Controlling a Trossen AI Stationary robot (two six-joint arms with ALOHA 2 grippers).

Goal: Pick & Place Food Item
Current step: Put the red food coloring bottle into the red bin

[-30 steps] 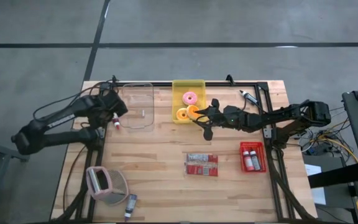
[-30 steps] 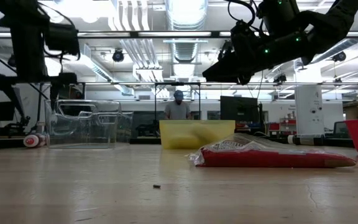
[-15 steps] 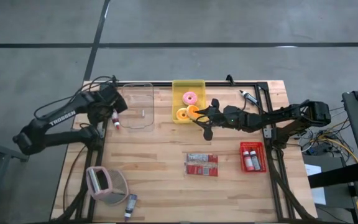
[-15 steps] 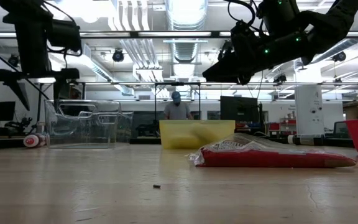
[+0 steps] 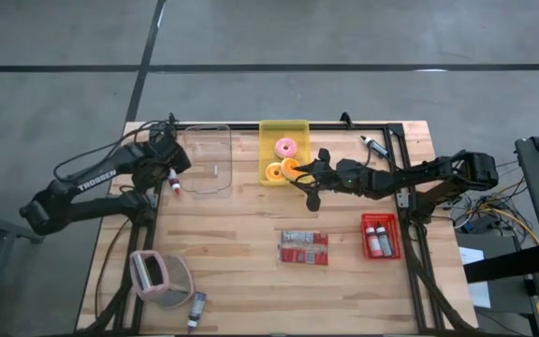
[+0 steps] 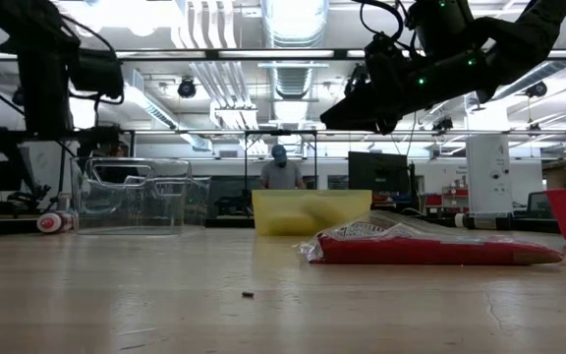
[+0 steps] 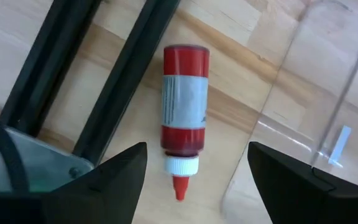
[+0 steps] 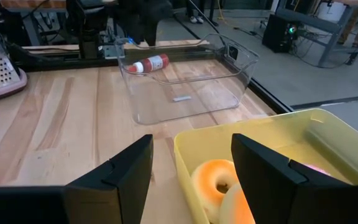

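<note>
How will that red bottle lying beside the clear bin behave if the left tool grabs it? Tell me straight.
The red bottle lies on its side on the table, so a nudge would probably roll it. Its round, smooth-looking body may slip between the fingers. The open left tool straddles its white cap end, which looks narrower; gripping the wider body is likely surer.

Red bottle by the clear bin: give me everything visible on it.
The red bottle is small and looks plastic, with a pale label band, a white collar and a red pointed nozzle. It is capped and lies on its side on the wood table, just outside the clear bin, beside the black frame rails. The open left gripper hovers over it; nothing grips it.
</note>
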